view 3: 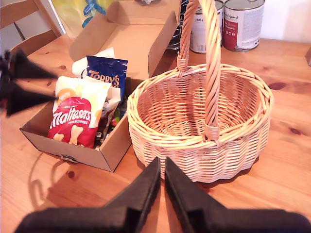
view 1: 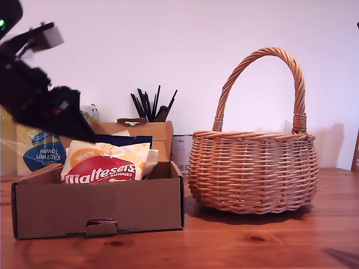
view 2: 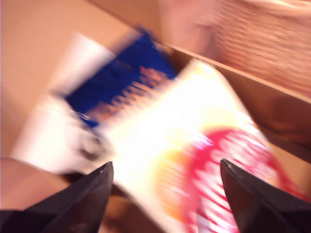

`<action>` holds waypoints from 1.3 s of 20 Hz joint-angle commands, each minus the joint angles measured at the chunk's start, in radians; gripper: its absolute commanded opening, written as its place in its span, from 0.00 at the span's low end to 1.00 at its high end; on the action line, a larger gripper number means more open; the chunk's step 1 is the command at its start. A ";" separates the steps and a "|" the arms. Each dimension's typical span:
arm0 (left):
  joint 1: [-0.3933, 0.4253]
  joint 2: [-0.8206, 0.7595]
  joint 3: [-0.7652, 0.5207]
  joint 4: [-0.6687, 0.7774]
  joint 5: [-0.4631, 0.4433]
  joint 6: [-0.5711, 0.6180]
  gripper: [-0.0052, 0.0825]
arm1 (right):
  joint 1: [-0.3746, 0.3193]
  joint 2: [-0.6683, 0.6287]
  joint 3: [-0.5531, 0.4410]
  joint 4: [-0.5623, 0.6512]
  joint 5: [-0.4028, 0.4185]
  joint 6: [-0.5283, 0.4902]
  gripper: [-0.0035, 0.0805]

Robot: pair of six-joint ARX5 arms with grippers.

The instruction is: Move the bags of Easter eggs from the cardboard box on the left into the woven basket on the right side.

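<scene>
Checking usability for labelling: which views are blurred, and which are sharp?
First wrist view: heavy motion blur; the Maltesers bag and dark blue bag smear. Exterior view: sharp box and basket; arm blurred. Second wrist view: sharp.

Setting: home, prob. dining/kitchen area. Evidence: knotty wooden table [view 3: 286,160]; wooden chair [view 3: 24,19] alongside; food tins [view 3: 243,22] at table's back edge; kitchen towel pack [view 1: 39,148] against plain white wall [view 1: 185,50]; wicker basket [view 1: 252,171].

Kitchen towel pack [view 1: 42,151]; black sticks [view 1: 150,105]; two tins [view 3: 243,22].
</scene>
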 commanded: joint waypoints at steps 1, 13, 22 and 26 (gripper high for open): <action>0.004 0.014 -0.004 0.006 -0.022 -0.006 0.78 | 0.005 0.000 -0.019 0.004 -0.002 -0.004 0.03; 0.008 0.109 0.020 -0.007 0.169 -0.029 0.78 | 0.005 0.000 -0.019 0.003 0.000 -0.003 0.03; -0.086 0.089 0.111 -0.351 0.240 0.014 0.70 | 0.005 0.000 -0.019 0.013 0.000 -0.003 0.03; -0.105 0.109 0.111 -0.388 0.144 0.070 0.66 | 0.005 0.000 -0.019 0.019 -0.001 -0.003 0.03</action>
